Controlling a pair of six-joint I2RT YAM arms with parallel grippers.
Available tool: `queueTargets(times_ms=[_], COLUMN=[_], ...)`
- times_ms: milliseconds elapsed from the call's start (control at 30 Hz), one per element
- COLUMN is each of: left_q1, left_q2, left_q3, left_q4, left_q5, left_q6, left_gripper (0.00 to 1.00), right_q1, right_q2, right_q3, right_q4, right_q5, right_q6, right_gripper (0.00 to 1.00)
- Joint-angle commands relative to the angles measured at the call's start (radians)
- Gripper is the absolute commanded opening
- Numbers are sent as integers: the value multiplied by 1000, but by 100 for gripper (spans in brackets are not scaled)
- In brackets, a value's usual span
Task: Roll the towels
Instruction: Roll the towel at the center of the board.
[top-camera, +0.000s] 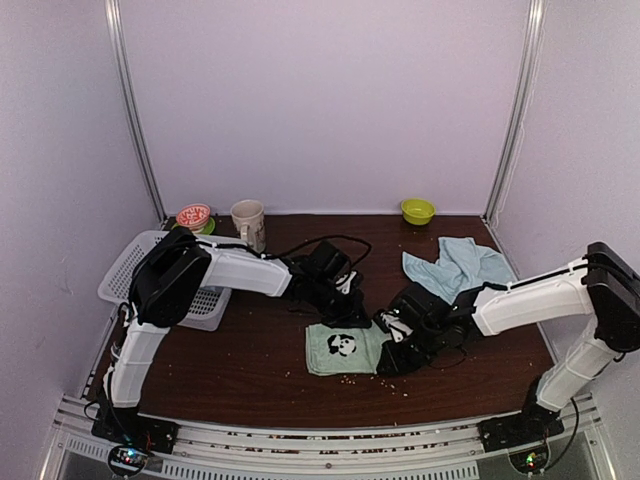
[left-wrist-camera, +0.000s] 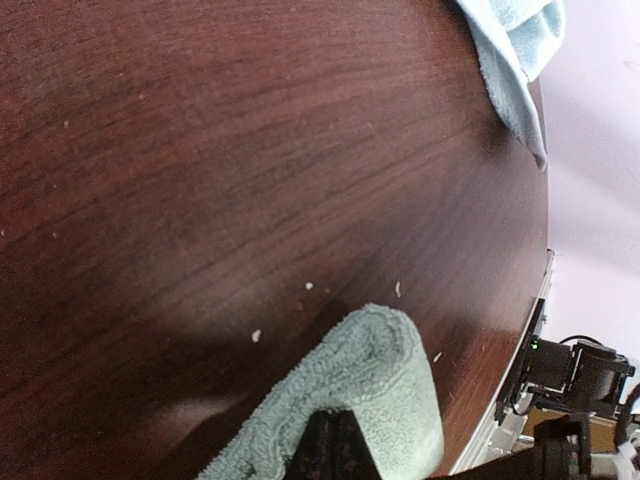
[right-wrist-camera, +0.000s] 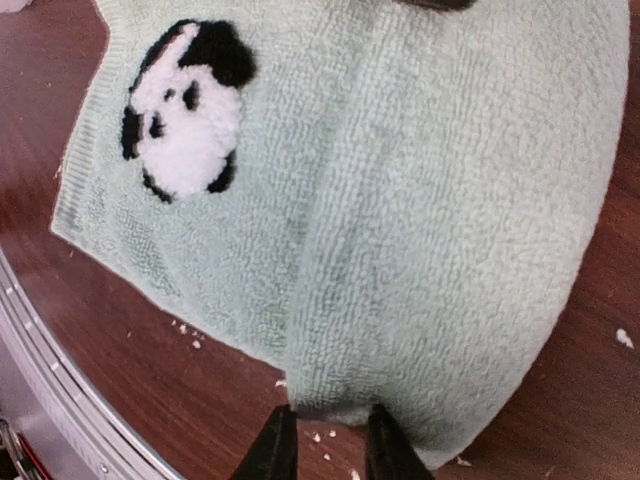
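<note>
Mint towel lies near the crumb-flecked table front edge (open wood leftward). Left gripper pinches its fold. Right gripper is narrow, hold unclear.

Fuzzy terry-cloth towel; table seemingly glossy wood.

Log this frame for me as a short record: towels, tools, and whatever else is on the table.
mint towel: middle of table, panda patch up, right side humped
blue towel: crumpled, far right, apart from both tools
left tool: shut on mint towel's far edge
right tool: slightly open, tips at the hump
also there: basket, mug, green bowl
</note>
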Motion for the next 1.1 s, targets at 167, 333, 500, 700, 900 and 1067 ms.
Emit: queueTargets(times_ms=[167,333,500,700,900,1067], left_q1=[16,17,16,16,15,15], left_q2=[3,-1,-1,-5,-11,-18], left_q3=[-55,-65,-69,-79,-88,-94], left_q4=[-39,-39,-41,-40,-39,-38], left_q5=[-68,-79,-81,-83,-81,-78], left_q6=[24,26,27,27,33,33], left_gripper=[0,0,0,0,0,0], right_q1=[-120,-222,-257,-270,-270,-270], right_q2=[-212,-208,-125,-21,53,79], right_q3=[-45,-162,-198,-223,-253,-257], right_q4=[41,262,404,525,603,610], right_q5=[8,-93,-168,-212,-246,-256], right_q6=[94,189,245,312,360,353], right_gripper=[45,50,51,47,36,13])
